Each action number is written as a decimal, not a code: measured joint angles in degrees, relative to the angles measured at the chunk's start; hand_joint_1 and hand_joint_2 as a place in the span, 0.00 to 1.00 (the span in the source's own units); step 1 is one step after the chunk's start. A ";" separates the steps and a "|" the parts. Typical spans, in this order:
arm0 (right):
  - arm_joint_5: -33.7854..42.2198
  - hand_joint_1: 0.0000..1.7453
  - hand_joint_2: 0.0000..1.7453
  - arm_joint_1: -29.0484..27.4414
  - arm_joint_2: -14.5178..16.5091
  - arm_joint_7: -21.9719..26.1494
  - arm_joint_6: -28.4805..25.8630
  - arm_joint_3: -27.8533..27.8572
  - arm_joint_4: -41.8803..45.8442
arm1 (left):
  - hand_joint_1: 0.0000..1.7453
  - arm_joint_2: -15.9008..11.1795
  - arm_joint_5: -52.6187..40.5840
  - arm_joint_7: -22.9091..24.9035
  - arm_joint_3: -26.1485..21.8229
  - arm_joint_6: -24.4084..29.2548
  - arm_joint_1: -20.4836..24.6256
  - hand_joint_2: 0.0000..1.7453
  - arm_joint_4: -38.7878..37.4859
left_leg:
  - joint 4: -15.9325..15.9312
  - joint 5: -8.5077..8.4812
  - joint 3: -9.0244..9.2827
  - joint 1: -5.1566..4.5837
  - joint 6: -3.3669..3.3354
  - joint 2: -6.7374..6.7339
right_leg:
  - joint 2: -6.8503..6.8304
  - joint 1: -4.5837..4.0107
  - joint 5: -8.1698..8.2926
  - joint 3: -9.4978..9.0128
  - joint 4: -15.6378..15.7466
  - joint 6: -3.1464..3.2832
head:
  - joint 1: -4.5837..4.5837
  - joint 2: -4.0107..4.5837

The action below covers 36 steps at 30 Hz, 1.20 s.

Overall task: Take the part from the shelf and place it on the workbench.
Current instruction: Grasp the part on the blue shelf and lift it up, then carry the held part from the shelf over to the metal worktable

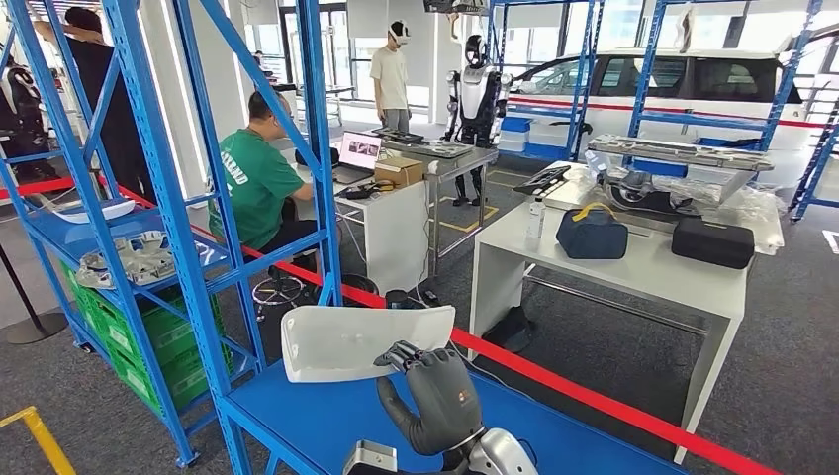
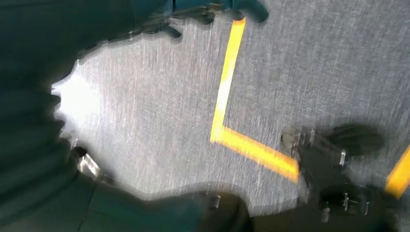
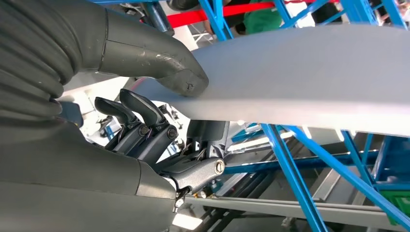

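Note:
The part (image 1: 361,341) is a pale grey, slightly curved panel. My right hand (image 1: 435,396) grips it by its lower edge and holds it just above the blue shelf board (image 1: 307,421). In the right wrist view the thumb (image 3: 159,58) presses on one face of the part (image 3: 300,77) and the dark fingers (image 3: 140,121) curl under the other. The white workbench (image 1: 643,267) stands ahead to the right, beyond a red barrier tape (image 1: 594,391). My left hand (image 2: 29,145) is a dark blur over grey floor with yellow tape (image 2: 227,82).
Blue rack uprights (image 1: 317,148) frame the shelf on the left. A dark blue bag (image 1: 591,236), a black case (image 1: 712,242) and a bottle (image 1: 535,220) sit on the workbench. A person in green (image 1: 259,183) sits at a desk behind the rack.

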<state>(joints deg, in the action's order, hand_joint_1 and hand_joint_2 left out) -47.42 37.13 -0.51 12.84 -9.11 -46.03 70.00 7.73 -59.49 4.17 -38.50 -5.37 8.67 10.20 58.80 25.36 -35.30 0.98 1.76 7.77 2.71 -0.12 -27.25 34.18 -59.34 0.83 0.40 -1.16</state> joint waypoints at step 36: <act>-0.78 1.00 1.00 -0.25 0.65 0.17 1.29 0.08 0.04 | 0.00 0.04 -0.16 -0.05 -1.22 0.01 -0.08 1.00 -0.04 | 11.85 4.66 -6.99 -0.24 1.02 -6.89 | -4.02 -0.04 0.30 -1.50 1.42 1.46 | 0.28 0.02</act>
<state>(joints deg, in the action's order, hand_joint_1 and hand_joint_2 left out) -48.20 36.88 0.14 13.01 -7.81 -45.95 70.04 7.77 -59.65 4.11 -39.72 -5.35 8.59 10.16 70.65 30.03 -42.29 0.73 2.79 0.89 -1.32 -0.17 -26.95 32.68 -57.92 2.29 0.68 -1.14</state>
